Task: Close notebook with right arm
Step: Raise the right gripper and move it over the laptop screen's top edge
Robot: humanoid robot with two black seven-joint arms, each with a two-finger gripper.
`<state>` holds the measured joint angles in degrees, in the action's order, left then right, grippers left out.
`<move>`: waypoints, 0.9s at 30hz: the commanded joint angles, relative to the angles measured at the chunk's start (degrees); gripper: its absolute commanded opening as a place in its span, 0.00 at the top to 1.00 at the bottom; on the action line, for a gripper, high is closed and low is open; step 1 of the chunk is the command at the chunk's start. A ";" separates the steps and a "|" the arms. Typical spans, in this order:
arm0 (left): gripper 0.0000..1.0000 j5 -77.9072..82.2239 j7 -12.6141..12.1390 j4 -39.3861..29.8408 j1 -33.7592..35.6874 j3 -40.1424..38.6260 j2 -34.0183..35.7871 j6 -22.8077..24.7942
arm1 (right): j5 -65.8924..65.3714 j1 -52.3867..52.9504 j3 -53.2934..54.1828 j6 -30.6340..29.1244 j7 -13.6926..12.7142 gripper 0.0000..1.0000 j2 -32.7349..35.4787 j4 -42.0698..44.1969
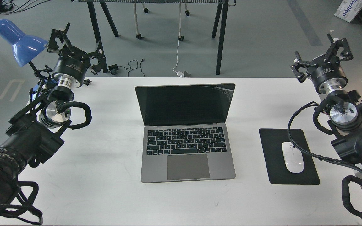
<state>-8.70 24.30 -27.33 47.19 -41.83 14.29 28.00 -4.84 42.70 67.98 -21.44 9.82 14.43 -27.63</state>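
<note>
- The notebook [187, 135] is found open at the centre of the white table [105, 194], its base square to the near edge and its black screen raised toward the far edge.
- A crack is noted at the screen's upper right corner; the lid's top edge is unobstructed.
- The right arm [353, 141] is held at the table's right side, well apart from the notebook.
- The right gripper [322, 53] is raised above the far right corner of the table, its fingers spread and nothing held between them.
- The left gripper [74, 44] is raised at the far left corner, fingers likewise spread and empty, just beside a blue lamp [17, 40].
- A black mouse pad [275, 169] lies between the notebook and the right arm, with a white mouse [292, 157] resting on it; a strip of bare table separates the pad from the notebook's right edge.
- A black cable loop from the right arm is seen crossing over the pad's right edge.
- Bare table surface is observed to the left of the notebook and in front of it.
</note>
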 commanded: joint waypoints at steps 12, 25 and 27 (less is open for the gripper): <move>0.00 0.08 -0.05 -0.01 -0.08 0.00 -0.14 0.00 | -0.08 2.82 -8.03 0.43 0.28 0.00 -4.67 0.38; 0.00 0.08 -0.05 -0.01 -0.17 0.00 -0.14 0.00 | -0.08 11.53 -16.38 -0.18 -0.33 0.00 -13.55 6.01; 0.00 0.08 -0.05 -0.01 -0.17 0.00 -0.05 0.00 | 0.01 11.26 -18.57 -0.53 -0.59 0.00 -13.73 5.31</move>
<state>-8.61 24.26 -27.33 47.02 -41.83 14.16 28.00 -4.93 54.09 52.10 -21.56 9.57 1.21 -21.63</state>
